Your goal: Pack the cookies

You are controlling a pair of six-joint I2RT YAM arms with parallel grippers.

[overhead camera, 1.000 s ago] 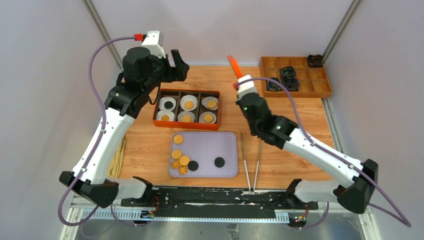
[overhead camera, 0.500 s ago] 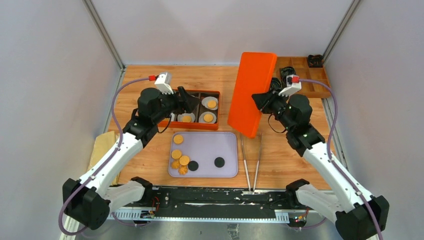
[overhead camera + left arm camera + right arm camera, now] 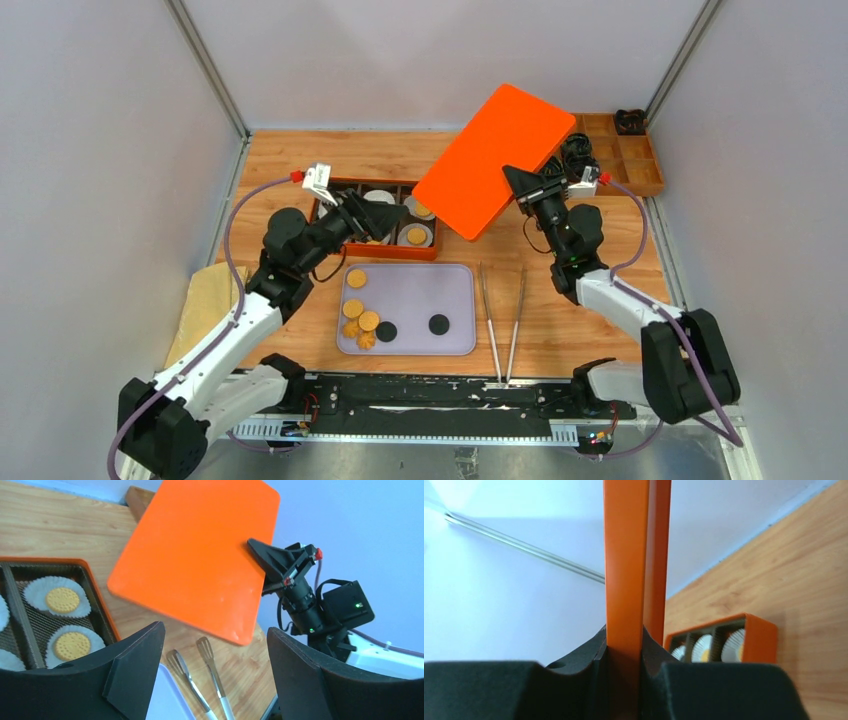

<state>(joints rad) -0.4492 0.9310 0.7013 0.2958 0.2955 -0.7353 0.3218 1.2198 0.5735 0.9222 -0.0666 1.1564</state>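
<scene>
Packing looks well along but not finished: the right gripper (image 3: 519,184) is clamping one edge of the orange lid (image 3: 492,160), its jaws pressing on both faces, and is holding it tilted in the air, well clear of the table. Just beside and below the lid's lower edge, the box (image 3: 372,252) is sitting uncovered, and the paper cups (image 3: 58,597) that show in it are each carrying a cookie. The left gripper (image 3: 386,213) is hovering over the near part of the box with its jaws spread wide, holding and touching nothing, and the arm is hiding part of the box. Nearer the robot than both grippers, the tray (image 3: 430,290) is carrying the unpacked cookies (image 3: 360,322): a cluster of golden ones at its left and two black ones (image 3: 438,323) further right. The tongs (image 3: 505,320) are lying unused below the right gripper, beside the tray. Judging from this, either those loose cookies are waiting to go in or the box is about to be closed.
</scene>
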